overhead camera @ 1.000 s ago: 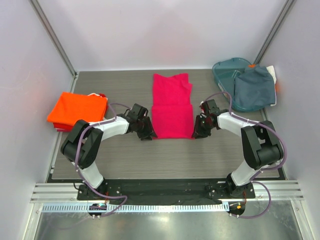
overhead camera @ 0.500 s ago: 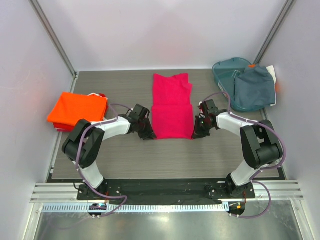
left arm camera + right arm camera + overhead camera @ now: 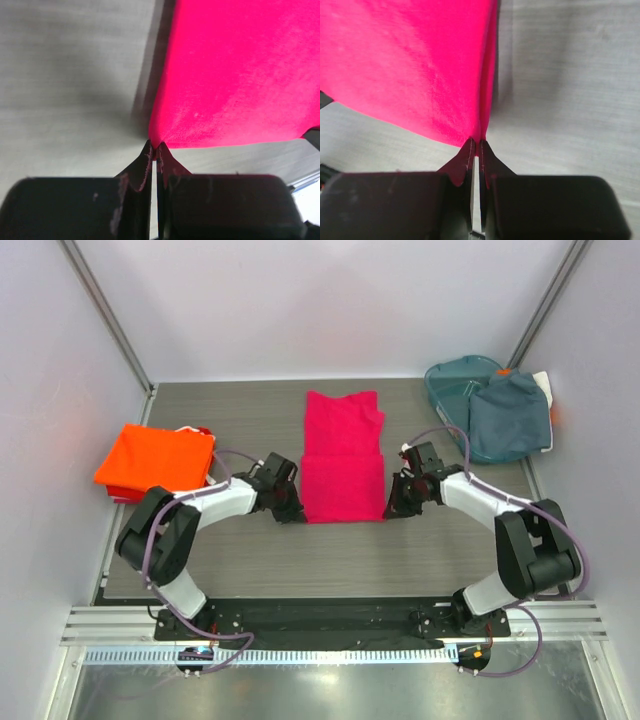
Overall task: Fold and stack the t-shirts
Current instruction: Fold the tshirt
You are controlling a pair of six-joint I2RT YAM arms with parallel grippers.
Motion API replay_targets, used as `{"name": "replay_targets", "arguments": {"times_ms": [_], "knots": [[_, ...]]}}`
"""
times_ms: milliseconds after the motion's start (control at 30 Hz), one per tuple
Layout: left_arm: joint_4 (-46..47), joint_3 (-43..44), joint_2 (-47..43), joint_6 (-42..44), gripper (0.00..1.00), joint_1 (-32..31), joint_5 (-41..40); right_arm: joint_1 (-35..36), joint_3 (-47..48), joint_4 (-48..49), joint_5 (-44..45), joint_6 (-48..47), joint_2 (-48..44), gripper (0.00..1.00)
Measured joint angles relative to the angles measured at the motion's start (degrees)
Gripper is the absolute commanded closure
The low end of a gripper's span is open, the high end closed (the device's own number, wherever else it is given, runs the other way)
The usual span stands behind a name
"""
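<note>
The magenta-pink t-shirt (image 3: pixel 343 455) lies as a long narrow strip in the middle of the table. My left gripper (image 3: pixel 297 512) is shut on its near left corner; the pinched cloth (image 3: pixel 235 75) shows in the left wrist view, with my left gripper (image 3: pixel 154 146) closed at its edge. My right gripper (image 3: pixel 388 510) is shut on the near right corner; in the right wrist view my right gripper (image 3: pixel 476 142) pinches the lifted pink cloth (image 3: pixel 415 70). The folded orange t-shirt (image 3: pixel 155 458) lies at the left. A grey-blue t-shirt (image 3: pixel 510 417) hangs over the basket.
The teal plastic basket (image 3: pixel 455 380) stands at the back right corner. Something red (image 3: pixel 125 493) pokes out under the orange shirt. Grey walls close in the table on three sides. Bare table (image 3: pixel 340 560) lies between the pink shirt and the arm bases.
Both grippers have shifted slightly toward the near side, holding the pink shirt's near corners; the shirt's near edge has been drawn a little straighter. The other shirts have not moved.
</note>
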Motion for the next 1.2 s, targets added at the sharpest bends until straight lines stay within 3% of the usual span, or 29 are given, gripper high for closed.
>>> {"name": "replay_targets", "arguments": {"times_ms": [333,600,800,1033,1200], "knots": [[-6.8,-4.8,-15.5,-0.5,1.0,-5.5,-1.4,0.3,-5.4,-4.9,-2.1,2.0,-18.2,0.99],[-9.2,-12.5,-28.7,-6.4,1.0,-13.9,-2.9,1.1,-8.3,-12.8,-3.8,5.4,-34.8,0.99],[-12.3,-13.7,-39.5,-12.1,1.0,-20.0,-5.7,1.2,-8.6,-19.2,-4.5,7.9,-44.3,0.99],[-15.1,-13.0,-43.8,-15.7,1.0,-21.1,-7.0,1.2,-3.7,-24.7,-3.1,9.5,-46.0,0.99],[-18.9,-7.5,-44.0,-16.0,1.0,-19.4,-8.7,1.3,1.8,-25.5,-0.6,10.5,-42.2,0.99]]}}
